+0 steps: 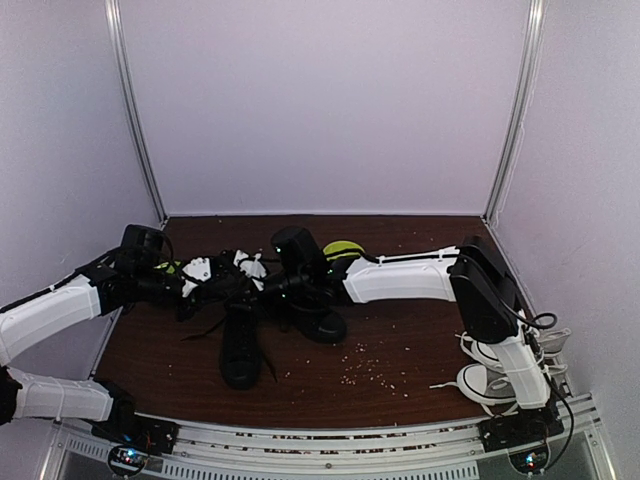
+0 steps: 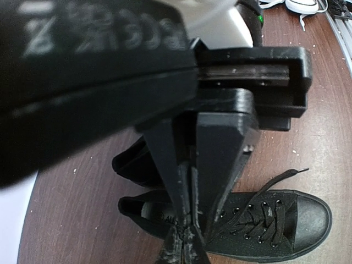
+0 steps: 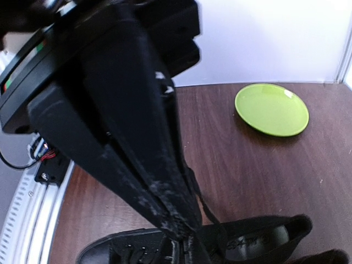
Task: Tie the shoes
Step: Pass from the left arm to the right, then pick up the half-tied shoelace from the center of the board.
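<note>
The left end effector [image 2: 184, 245] has its fingers pressed tightly together at the tips, directly over the collar of one of the shoes [image 2: 280, 220]; whether a lace is caught between them cannot be told. The right end effector [image 3: 177, 234] is likewise pressed together, its tips just above the shoe's opening. A black lace [image 3: 204, 208] runs down beside its fingers to the shoe, but the tips hide whether that lace is pinched. The two end effectors meet close together over the middle of the dark wooden surface [image 1: 420, 320]. Both shoes lie there below them, all black in canvas, sole and toe cap. The nearer one has its laces threaded through the eyelets but lying loose, one end trailing onto the wood. The second shoe [image 2: 135, 165] sits just beside it, farther back. A green plate [image 3: 272, 109] lies behind the shoes toward the back wall, its face plain green. Pale crumbs [image 1: 370, 368] are scattered near the front, and white-laced sneakers [image 1: 485, 378] rest at the right edge.
</note>
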